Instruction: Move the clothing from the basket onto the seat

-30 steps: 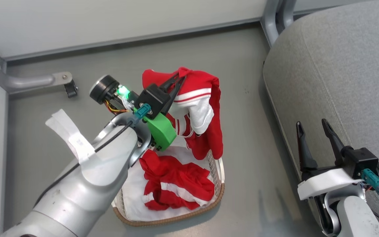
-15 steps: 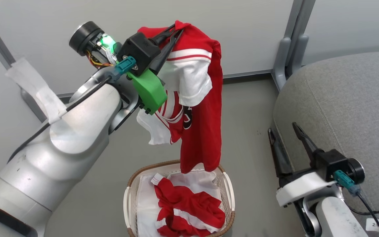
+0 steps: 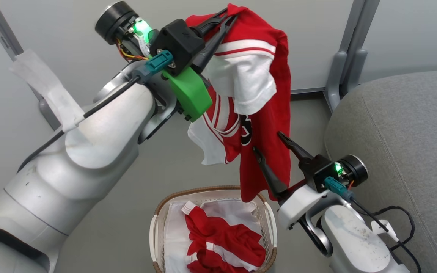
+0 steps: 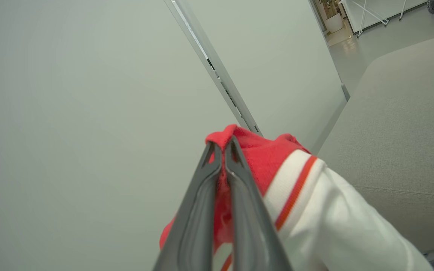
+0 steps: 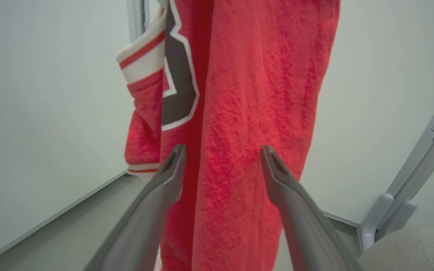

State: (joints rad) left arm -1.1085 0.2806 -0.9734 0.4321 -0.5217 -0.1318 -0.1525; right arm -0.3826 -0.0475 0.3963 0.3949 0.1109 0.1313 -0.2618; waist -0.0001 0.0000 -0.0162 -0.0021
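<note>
1. The red jersey (image 3: 268,94) hangs in the air, its lower hem over the far rim of the basket (image 3: 199,188). A second red garment (image 3: 222,242) lies inside.
2. The left gripper (image 3: 230,14) pinches the jersey's top edge.
3. The right gripper (image 3: 267,141) is spread wide at the hanging fabric, gripping nothing.
4. The seat (image 3: 400,144) curves away to the right, with bare floor (image 3: 127,212) to the left of the basket.

Office-like: partition panels (image 3: 412,34), grey sofa (image 3: 412,132)
</note>
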